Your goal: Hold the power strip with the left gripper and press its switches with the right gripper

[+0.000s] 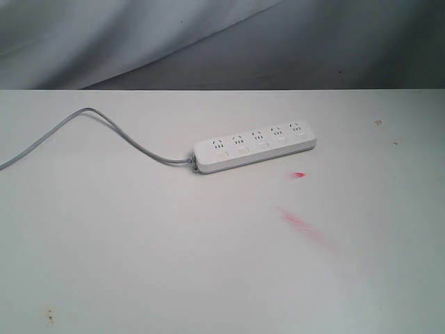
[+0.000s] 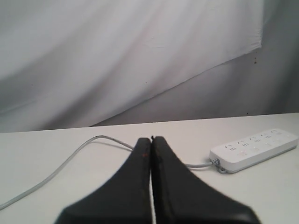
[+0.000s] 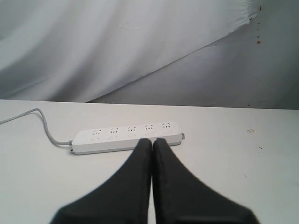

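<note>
The white power strip [image 1: 254,145] lies flat on the table, slightly slanted, its grey cord [image 1: 104,125] running off to the left edge. A row of small white switches [image 1: 242,150] sits below the sockets. Neither arm shows in the exterior view. In the left wrist view the left gripper [image 2: 152,139] is shut and holds nothing; the power strip [image 2: 254,150] lies some way off beyond it, with the cord [image 2: 70,161] passing behind the fingers. In the right wrist view the right gripper [image 3: 152,140] is shut and holds nothing, well short of the power strip [image 3: 126,137].
The white table [image 1: 139,264] carries a small red mark [image 1: 299,175] and a longer red smear [image 1: 302,226] in front of the strip's right end. A grey and white cloth backdrop [image 1: 208,42] hangs behind the far table edge.
</note>
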Motion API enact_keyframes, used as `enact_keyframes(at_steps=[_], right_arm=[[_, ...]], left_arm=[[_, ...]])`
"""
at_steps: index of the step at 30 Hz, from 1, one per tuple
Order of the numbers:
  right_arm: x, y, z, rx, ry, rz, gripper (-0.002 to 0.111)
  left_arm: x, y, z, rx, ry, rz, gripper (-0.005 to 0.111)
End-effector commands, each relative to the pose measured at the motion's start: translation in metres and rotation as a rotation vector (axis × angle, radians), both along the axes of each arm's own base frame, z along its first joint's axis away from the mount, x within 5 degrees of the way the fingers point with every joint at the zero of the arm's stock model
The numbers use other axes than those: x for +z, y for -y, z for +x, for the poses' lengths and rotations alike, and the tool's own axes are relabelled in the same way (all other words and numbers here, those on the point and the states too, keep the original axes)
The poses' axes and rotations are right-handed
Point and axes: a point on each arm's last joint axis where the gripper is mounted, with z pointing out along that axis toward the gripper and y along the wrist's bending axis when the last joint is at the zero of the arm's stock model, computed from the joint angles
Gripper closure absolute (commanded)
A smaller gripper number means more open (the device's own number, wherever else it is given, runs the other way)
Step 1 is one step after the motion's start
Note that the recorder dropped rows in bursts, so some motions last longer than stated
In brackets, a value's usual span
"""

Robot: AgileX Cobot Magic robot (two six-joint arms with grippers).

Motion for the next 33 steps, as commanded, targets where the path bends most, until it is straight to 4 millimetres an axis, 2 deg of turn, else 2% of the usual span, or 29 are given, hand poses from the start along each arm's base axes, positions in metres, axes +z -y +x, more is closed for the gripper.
enact_keyframes(at_steps=[1,13,33], right_arm=[[-0.0011,0.0006,0.0,-0.007,0.006,-0.013,0.108],[-0.0011,0.0006,0.0,-0.007,0.006,-0.013,0.108],[-0.0011,0.0006,0.0,-0.007,0.006,-0.013,0.108]], left_arm=[[-0.0027,-0.0001,-0.0002,0.001,-0.008,0.031,0.107],[-0.0051,-0.0029,0.0003,0.034,-0.058,-0.071,0.107],[-0.0056,-0.0029,0.0003,0.033,-0.057,-0.042,0.107]])
